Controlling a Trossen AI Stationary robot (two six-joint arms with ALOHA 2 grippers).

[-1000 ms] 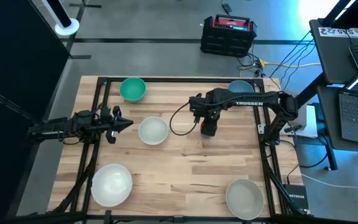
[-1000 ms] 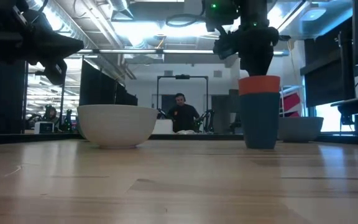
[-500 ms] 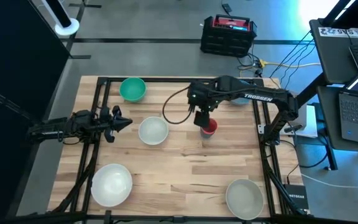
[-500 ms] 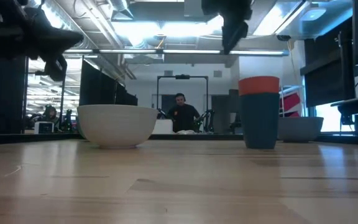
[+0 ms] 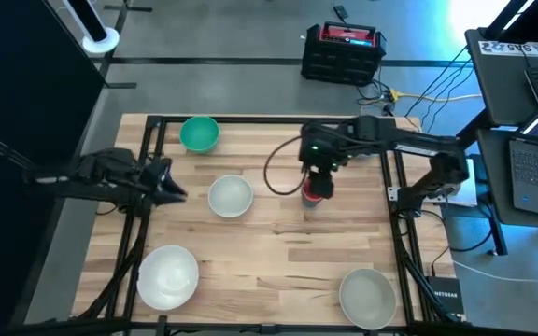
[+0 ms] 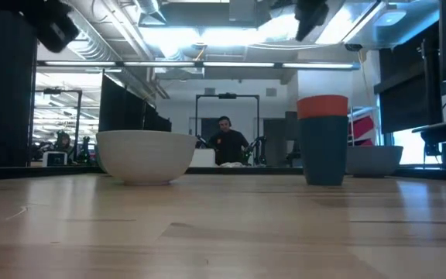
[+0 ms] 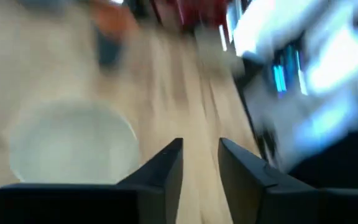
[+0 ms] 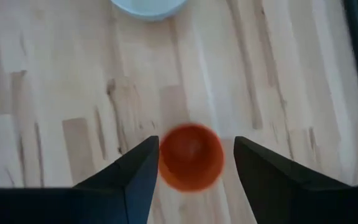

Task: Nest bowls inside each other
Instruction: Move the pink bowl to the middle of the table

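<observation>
Butcher-block wood covers the table, framed by dark rails, with grey floor beyond it.

Only 1 nesting looks done: the small red bowl sits inside the small dark blue bowl near the table's middle, the red rim standing proud of the blue in the low view. The right gripper hangs above this pair with its fingers spread and nothing between them, so it has let go.

Outward from there, everything else lies single. The medium white bowl is just to the left. The green bowl sits by the far rail. 2 large whitish bowls wait at the near edge, 1 left, 1 right. A pale bowl shows beyond the stack in the low view, likely the light blue one; the right arm hides it from above. I judge most of the nesting remains.

The left gripper hovers over the left rail beside the white bowl, fingers parted and empty.

Open wood spreads across the centre and near half; the bowls by the rails leave less margin.
</observation>
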